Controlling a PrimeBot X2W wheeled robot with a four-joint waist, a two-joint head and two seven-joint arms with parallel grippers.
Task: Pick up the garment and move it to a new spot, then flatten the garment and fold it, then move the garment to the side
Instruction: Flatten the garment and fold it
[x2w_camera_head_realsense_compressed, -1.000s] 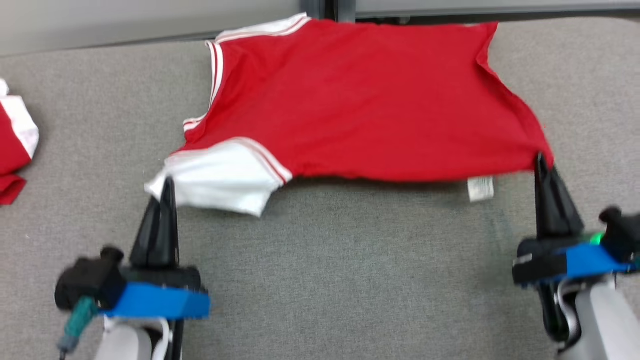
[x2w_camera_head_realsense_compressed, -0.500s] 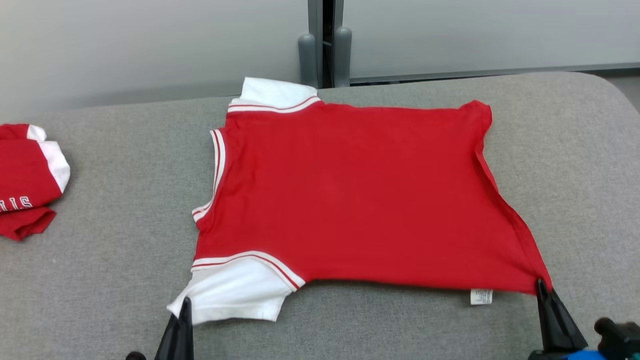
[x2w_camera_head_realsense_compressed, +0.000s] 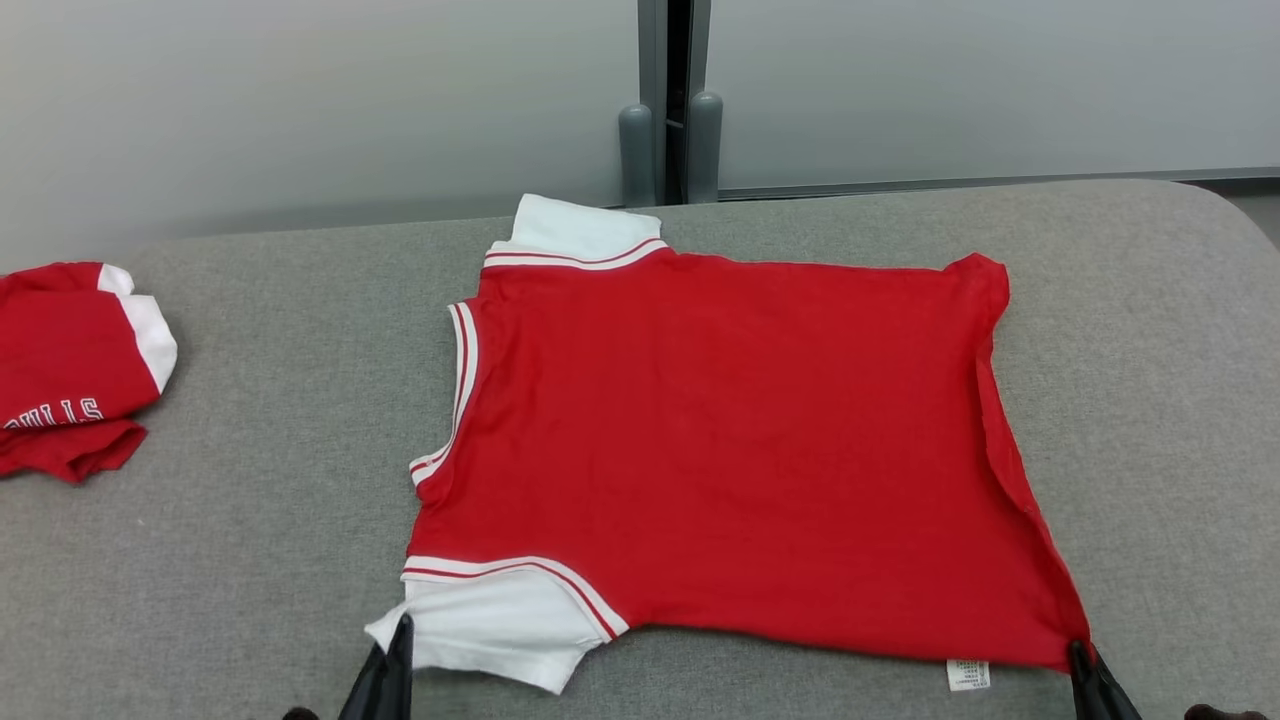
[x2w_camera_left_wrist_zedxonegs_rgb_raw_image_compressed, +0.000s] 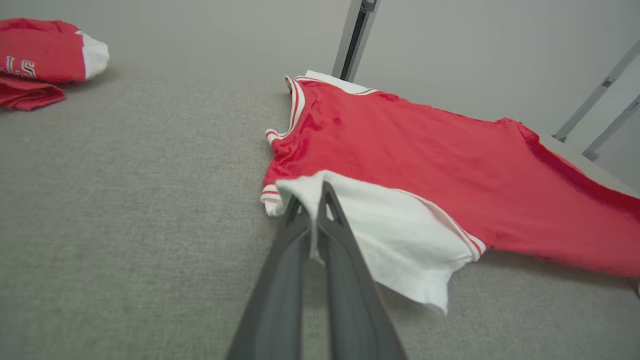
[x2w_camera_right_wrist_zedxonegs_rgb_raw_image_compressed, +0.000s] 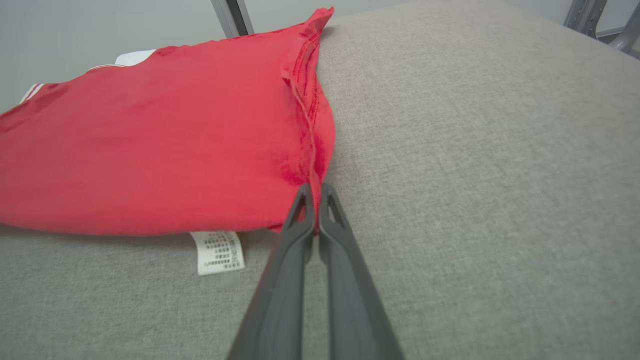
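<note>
Shirt (x2w_camera_head_realsense_compressed: 720, 450), red with white sleeves, is lying spread across the middle of the grey padded table (x2w_camera_head_realsense_compressed: 250, 520), its collar end pointing to the robot's left and its hem to the right. Left gripper (x2w_camera_head_realsense_compressed: 402, 628) is pinching the outer corner of the near sleeve (x2w_camera_head_realsense_compressed: 500, 625), jaws pressed together on the cloth. In the left wrist view a strip of white fabric is showing between its fingers (x2w_camera_left_wrist_zedxonegs_rgb_raw_image_compressed: 345, 270), and the sleeve's free edge is hanging slightly raised, casting a shadow on the table. Right gripper (x2w_camera_head_realsense_compressed: 1080, 655) is clamping the near hem corner, jaws closed on the red edge, and in the right wrist view the hem seam is running straight into its tips. A white label (x2w_camera_head_realsense_compressed: 968, 675) is sticking out from under the shirt just beside the right gripper and resting on the table. The far sleeve (x2w_camera_head_realsense_compressed: 580, 230) is lying flat near the table's back edge, and the hem edge is curling up a little along its length.

A folded red and white bundle (x2w_camera_head_realsense_compressed: 75, 370) with white lettering is sitting at the table's left edge, well apart from the shirt and off to the left gripper's side. Behind the table, pale wall panels are meeting at a dark gap, with two grey posts (x2w_camera_head_realsense_compressed: 637, 150) standing at its foot, just beyond the far sleeve
</note>
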